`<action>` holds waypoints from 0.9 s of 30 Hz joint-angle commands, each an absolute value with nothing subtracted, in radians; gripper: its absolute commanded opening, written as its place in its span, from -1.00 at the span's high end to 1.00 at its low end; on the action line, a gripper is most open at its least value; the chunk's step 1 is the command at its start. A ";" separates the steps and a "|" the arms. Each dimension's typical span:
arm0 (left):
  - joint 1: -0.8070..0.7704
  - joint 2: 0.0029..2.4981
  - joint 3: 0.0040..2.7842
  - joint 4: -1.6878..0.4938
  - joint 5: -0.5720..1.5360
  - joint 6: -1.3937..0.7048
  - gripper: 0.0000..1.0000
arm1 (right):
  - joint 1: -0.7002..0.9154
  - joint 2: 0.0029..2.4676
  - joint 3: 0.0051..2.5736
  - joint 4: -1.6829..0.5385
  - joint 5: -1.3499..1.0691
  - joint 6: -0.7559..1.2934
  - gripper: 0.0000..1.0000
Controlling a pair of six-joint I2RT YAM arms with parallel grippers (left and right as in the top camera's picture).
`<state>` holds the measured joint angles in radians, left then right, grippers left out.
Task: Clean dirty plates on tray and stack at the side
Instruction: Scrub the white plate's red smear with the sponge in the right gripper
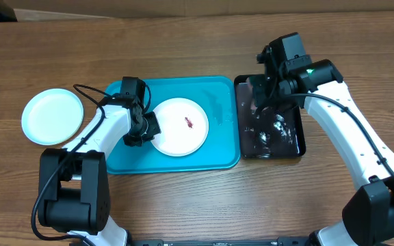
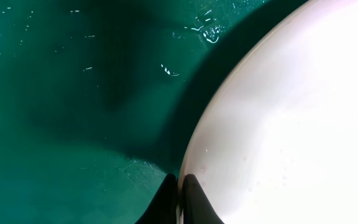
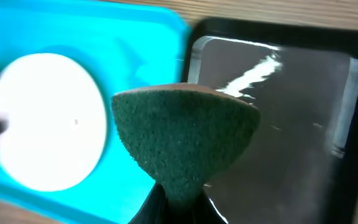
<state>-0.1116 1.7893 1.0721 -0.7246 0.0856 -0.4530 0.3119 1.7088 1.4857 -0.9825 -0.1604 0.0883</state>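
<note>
The job looks roughly a third done. One round light blue plastic plate [image 1: 52, 116] lies alone on the wooden counter [image 1: 183, 205] at the left of the overhead frame, off the tray, with no smear that can be made out, so it seems to be cleaned and set down as the base of the stack. A round white plastic plate [image 1: 176, 140] sits in the middle of the large turquoise-blue rectangular plastic tray [image 1: 204, 158] and carries a small red-brown smear [image 1: 189, 123] just right of its centre, so it has yet to be wiped. No third plate is in view. The left claw [image 2: 180, 196] is clenched on the left rim of the white plate: in its wrist view the two dark fingertips [image 2: 165, 200] stand almost together with the thin rim between them. The right claw [image 3: 178, 210] is closed on the narrow lower end of a dark green scouring sponge [image 3: 185, 134]. It holds the sponge above the far left corner of the smaller glossy black tray [image 1: 286, 137], which glints as if wet, at the right of the overhead frame. The sponge does not touch the white plate.
</note>
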 commanded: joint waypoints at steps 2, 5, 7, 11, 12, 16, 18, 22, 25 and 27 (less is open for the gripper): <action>-0.120 1.774 1.063 -0.720 0.097 -0.449 0.91 | 0.390 1.699 1.498 -0.922 -0.309 0.059 0.93; -0.120 1.774 1.063 -0.721 0.097 -0.449 0.91 | 0.462 1.702 1.498 -0.876 -0.307 0.059 0.92; -0.120 1.774 1.063 -0.721 0.097 -0.449 0.92 | 0.514 1.711 1.498 -0.849 -0.276 0.060 0.93; -0.120 1.774 1.063 -0.722 0.098 -0.449 0.91 | 0.622 1.752 1.498 -0.819 -0.072 0.102 0.93; -0.120 1.774 1.063 -0.722 0.098 -0.449 0.92 | 0.648 1.769 1.498 -0.809 -0.022 0.105 0.93; -0.120 1.774 1.063 -0.726 0.098 -0.449 0.92 | 0.726 1.846 1.498 -0.766 0.101 0.105 0.93; -0.120 1.774 1.063 -0.728 0.098 -0.449 0.91 | 0.759 1.885 1.498 -0.742 0.179 0.105 0.92; -0.120 1.774 1.063 -0.729 0.098 -0.449 0.92 | 0.810 1.949 1.498 -0.690 0.348 0.105 0.93; -0.120 1.774 1.063 -0.730 0.098 -0.449 0.92 | 0.834 1.986 1.498 -0.656 0.454 0.105 0.92; -0.120 1.774 1.063 -0.730 0.098 -0.449 0.92 | 0.836 2.002 1.498 -0.643 0.471 0.105 0.93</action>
<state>-0.1116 1.7893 1.0718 -0.7258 0.0937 -0.4530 0.8280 1.9846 1.4853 -0.6666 0.3244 0.0975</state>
